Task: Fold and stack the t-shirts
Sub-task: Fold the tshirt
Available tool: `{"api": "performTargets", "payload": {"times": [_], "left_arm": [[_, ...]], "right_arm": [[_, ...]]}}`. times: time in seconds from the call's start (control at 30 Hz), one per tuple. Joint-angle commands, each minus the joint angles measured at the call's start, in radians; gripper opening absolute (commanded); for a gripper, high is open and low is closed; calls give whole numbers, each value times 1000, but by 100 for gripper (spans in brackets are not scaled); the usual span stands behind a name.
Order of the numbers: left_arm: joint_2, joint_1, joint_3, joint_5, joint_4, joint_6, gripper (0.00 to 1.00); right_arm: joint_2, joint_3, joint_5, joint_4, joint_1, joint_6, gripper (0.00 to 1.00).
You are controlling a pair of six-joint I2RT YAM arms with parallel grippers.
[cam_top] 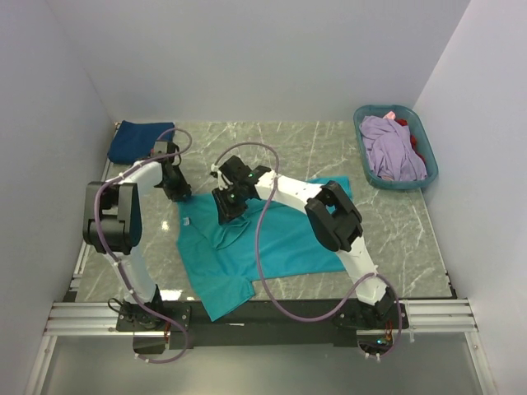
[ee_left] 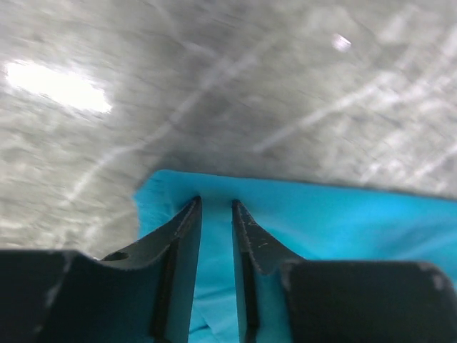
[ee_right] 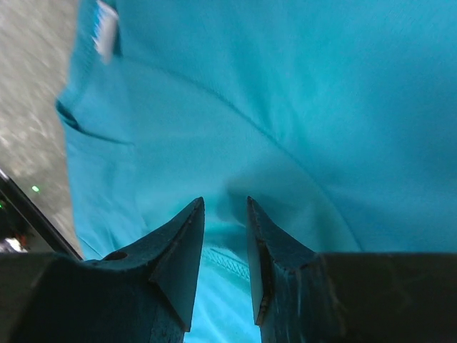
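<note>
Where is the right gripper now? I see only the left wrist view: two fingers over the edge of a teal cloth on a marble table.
Observer: The right gripper is on the same teal t-shirt, to the right of your left gripper and further in from the cloth's edge.
Operator: Are there other shirts?
Observer: Yes, a navy t-shirt lies in the far left corner, apart from the teal one.
Operator: And the rest?
Observer: A lavender t-shirt and some red cloth lie in the basket at the far right.
</note>
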Motion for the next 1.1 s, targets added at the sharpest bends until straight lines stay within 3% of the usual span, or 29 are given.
{"api": "performTargets", "payload": {"times": [0.0, 0.43, 0.53, 0.63, 0.87, 1.07], "left_arm": [[21, 26, 19, -8, 19, 13, 29], [87, 55, 45, -23, 1, 21, 33], [84, 55, 41, -26, 8, 25, 38], [76, 55, 39, -37, 13, 32, 41], [84, 61, 58, -43, 5, 41, 44], [84, 61, 58, -71, -4, 47, 43]], "right_arm": [[9, 46, -2, -106, 14, -43, 37], [-129, -92, 1, -251, 28, -92, 37], [-215, -182, 37, -171, 0, -55, 37], [-322, -286, 49, -72, -99, 6, 37], [-478, -492, 184, 94, -515, 187, 38], [-528, -581, 384, 134, -673, 357, 48]]}}
